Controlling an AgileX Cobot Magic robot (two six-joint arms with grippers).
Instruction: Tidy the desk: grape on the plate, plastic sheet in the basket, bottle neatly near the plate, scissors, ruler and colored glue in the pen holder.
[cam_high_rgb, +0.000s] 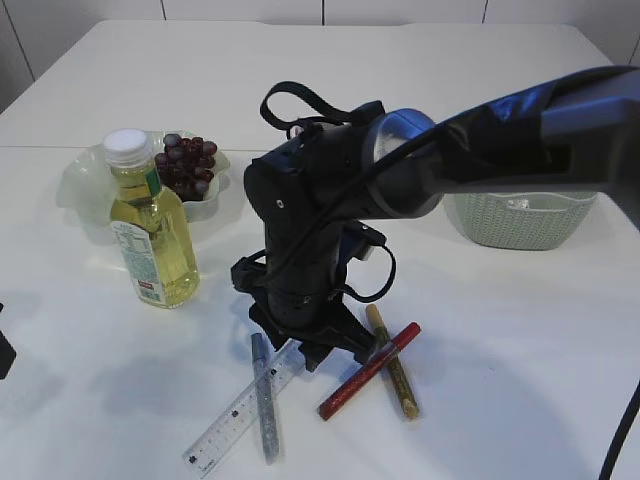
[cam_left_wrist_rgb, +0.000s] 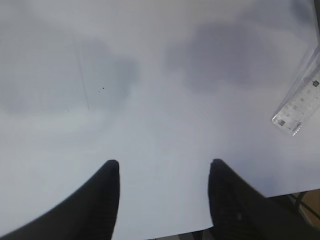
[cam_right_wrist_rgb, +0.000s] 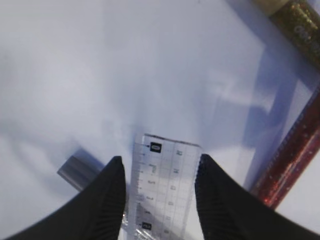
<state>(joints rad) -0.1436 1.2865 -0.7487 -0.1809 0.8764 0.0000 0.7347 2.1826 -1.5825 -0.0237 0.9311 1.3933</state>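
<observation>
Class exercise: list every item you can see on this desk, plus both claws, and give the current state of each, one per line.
Bottle: upright, capped, beside plate.
Grapes: on plate.
Basket: upright, something pale inside.
Ruler: flat on table, between right claw's fingers.
Silver glue stick: lying flat, crossing ruler.
Red glue stick: lying across gold one.
Gold glue stick: lying flat.
Right claw: low, straddling ruler, not clamped.
Left claw: open, empty.

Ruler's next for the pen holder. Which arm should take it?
The right. Its gripper already straddles the ruler, one finger on each side, down at the table. The left gripper hangs open over bare table, with only the ruler's far end at the edge of its view.
</observation>
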